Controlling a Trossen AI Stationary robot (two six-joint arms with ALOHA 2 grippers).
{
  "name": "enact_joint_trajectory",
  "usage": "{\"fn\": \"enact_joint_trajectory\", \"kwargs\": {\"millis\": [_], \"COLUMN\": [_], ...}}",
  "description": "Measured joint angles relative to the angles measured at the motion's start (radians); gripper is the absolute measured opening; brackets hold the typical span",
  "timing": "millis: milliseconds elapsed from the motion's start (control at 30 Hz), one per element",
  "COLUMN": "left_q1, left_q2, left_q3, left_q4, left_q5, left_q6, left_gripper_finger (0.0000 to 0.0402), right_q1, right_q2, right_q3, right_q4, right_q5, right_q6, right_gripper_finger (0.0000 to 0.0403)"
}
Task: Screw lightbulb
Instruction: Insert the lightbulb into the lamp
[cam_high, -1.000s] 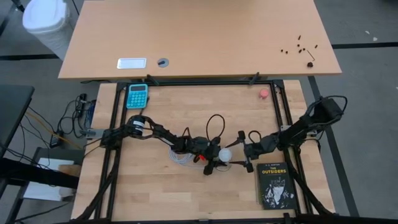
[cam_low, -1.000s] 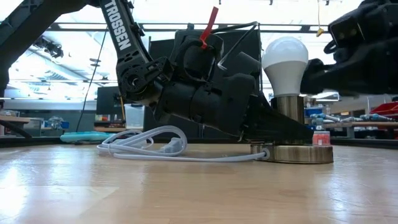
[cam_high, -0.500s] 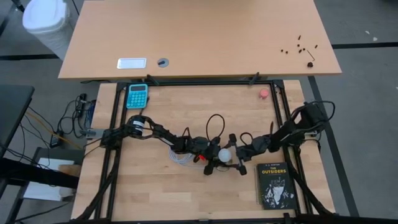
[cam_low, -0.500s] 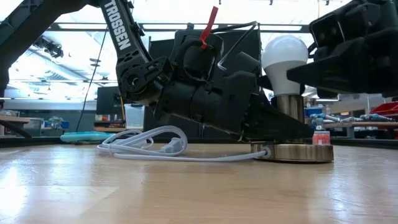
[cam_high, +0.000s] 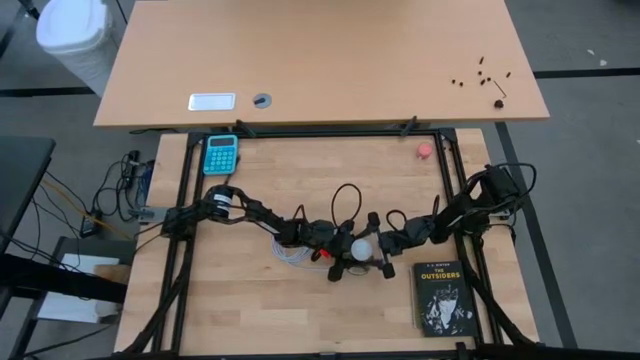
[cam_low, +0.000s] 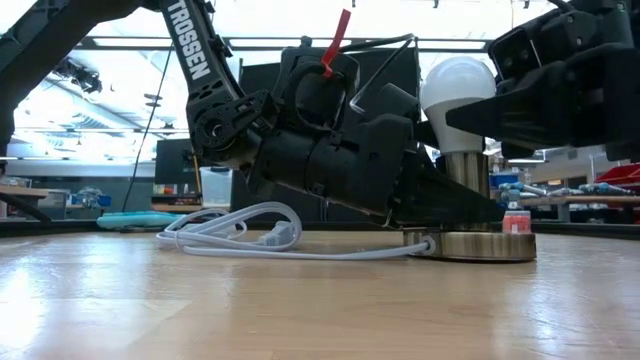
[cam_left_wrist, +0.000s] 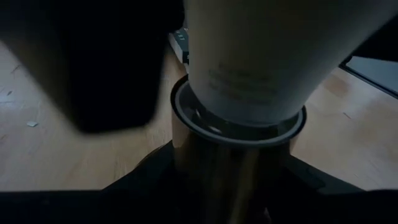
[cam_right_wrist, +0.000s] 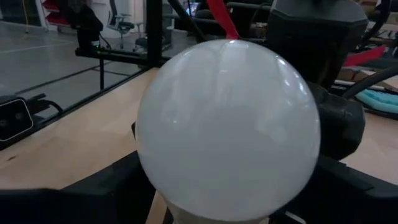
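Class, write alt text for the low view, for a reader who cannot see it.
A white lightbulb stands upright in a round metal socket base on the wooden table. The left tool braces the socket; the right tool straddles the bulb. A white cord lies coiled alongside.

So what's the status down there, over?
Left hand low, clamped at the socket. Right hand around the lightbulb, grip unconfirmed. Lightbulb upright in socket. Nothing in the way.
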Motion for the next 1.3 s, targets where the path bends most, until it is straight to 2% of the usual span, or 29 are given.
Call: {"fn": "enact_joint_trajectory", "kwargs": {"millis": [467,633,767,1067,1167,1300], "left_q1": [0.0,0.0,0.0,0.0,0.0,0.0], "left_q2": [0.0,0.0,0.0,0.0,0.0,0.0], "left_q3": [0.0,0.0,0.0,0.0,0.0,0.0], "left_q4": [-0.003,-0.003,-0.004,-0.004,-0.008,-0.009], "left_q5": [-0.002,-0.002,-0.004,-0.003,-0.004,-0.004], "left_q6": [0.003,0.003,0.002,-0.002,-0.002,-0.002], "left_gripper_finger": [0.0193,0.0193,0.0193,0.0193,0.0193,0.0193], "right_q1": [0.0,0.003,0.006,0.001,0.001,0.001], "right_q2": [0.0,0.0,-0.002,-0.002,-0.002,-0.002], "right_q3": [-0.003,-0.003,-0.003,-0.004,-0.004,-0.004], "right_q4": [-0.004,-0.011,-0.037,-0.061,-0.061,-0.044], "right_q5": [-0.003,-0.009,-0.011,-0.029,-0.029,-0.029], "right_q6": [0.018,0.012,0.007,0.062,0.067,0.067], "right_gripper_finger": [0.0235,0.0223,0.0242,0.0339,0.035,0.0344]}}
